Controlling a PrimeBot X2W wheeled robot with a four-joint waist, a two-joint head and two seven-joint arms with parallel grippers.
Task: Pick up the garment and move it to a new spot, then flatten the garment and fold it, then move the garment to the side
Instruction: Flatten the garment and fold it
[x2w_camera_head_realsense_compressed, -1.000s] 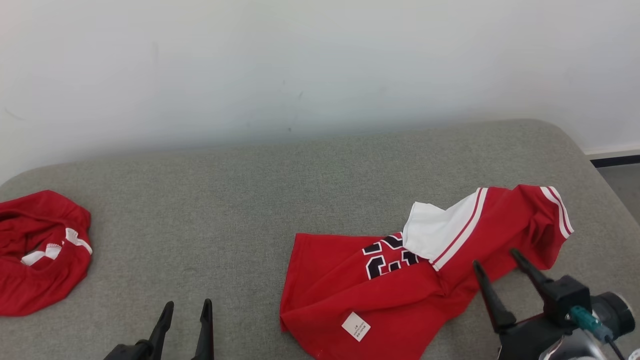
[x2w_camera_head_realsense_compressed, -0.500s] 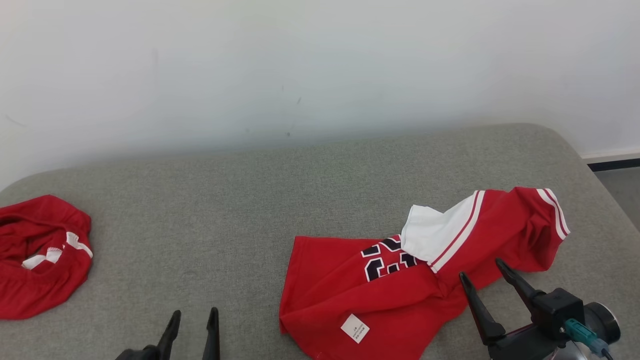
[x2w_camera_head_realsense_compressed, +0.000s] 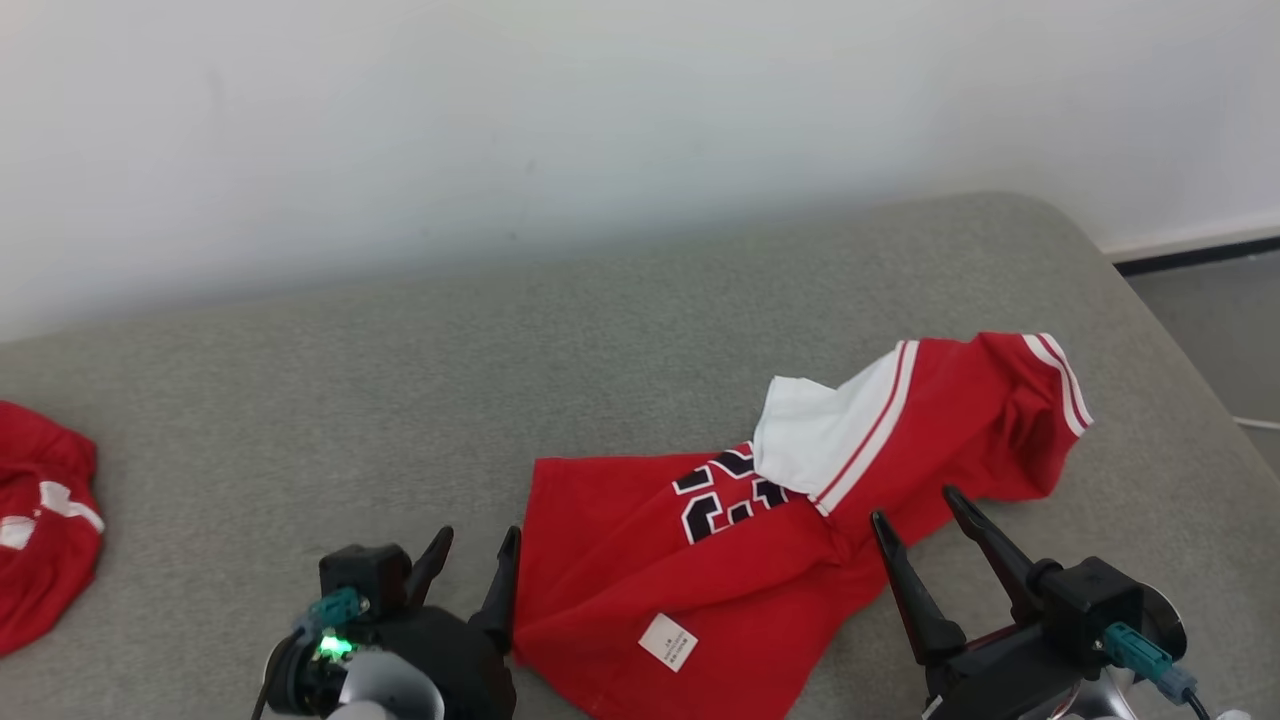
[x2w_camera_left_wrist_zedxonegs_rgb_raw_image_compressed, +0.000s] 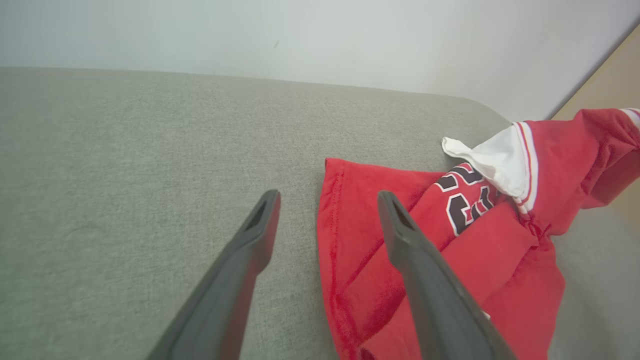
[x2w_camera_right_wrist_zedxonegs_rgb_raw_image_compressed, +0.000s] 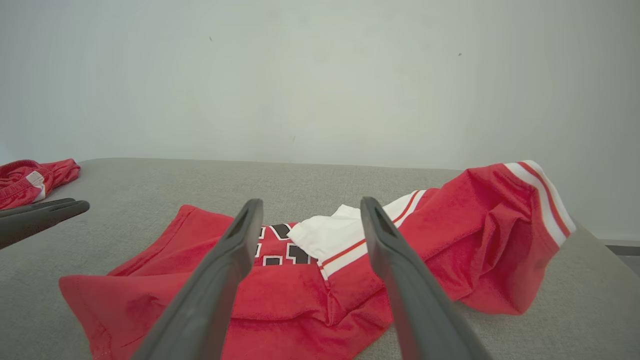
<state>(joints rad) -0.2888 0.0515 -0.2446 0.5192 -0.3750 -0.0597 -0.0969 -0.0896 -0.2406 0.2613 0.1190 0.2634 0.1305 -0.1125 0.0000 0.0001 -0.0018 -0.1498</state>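
Your left gripper (x2w_camera_head_realsense_compressed: 478, 535) and right gripper (x2w_camera_head_realsense_compressed: 914, 505) stand wide open, holding nothing. The shirt (x2w_camera_head_realsense_compressed: 740, 570) lies crumpled on the grey cushion (x2w_camera_head_realsense_compressed: 500, 350), just ahead of both. It's likely light, soft and floppy, so pinch the hem's 2 corners.

We list a red jersey (x2w_camera_head_realsense_compressed: 760, 560) near the right end of the grey cushion (x2w_camera_head_realsense_compressed: 400, 400): its black number print (x2w_camera_head_realsense_compressed: 725, 495) lies half under a turned-over white panel (x2w_camera_head_realsense_compressed: 810, 440) so the digits are unreadable, its near hem is cut by the head view's bottom edge, and its white label (x2w_camera_head_realsense_compressed: 668, 640) is printed too small to read. We list a second red garment (x2w_camera_head_realsense_compressed: 40, 530) at the cushion's left end, cut off by the head view's left edge, its kind not to be told. In the left wrist view the jersey runs off the right and bottom edges, part of it behind one finger of the left gripper (x2w_camera_left_wrist_zedxonegs_rgb_raw_image_compressed: 327, 194).
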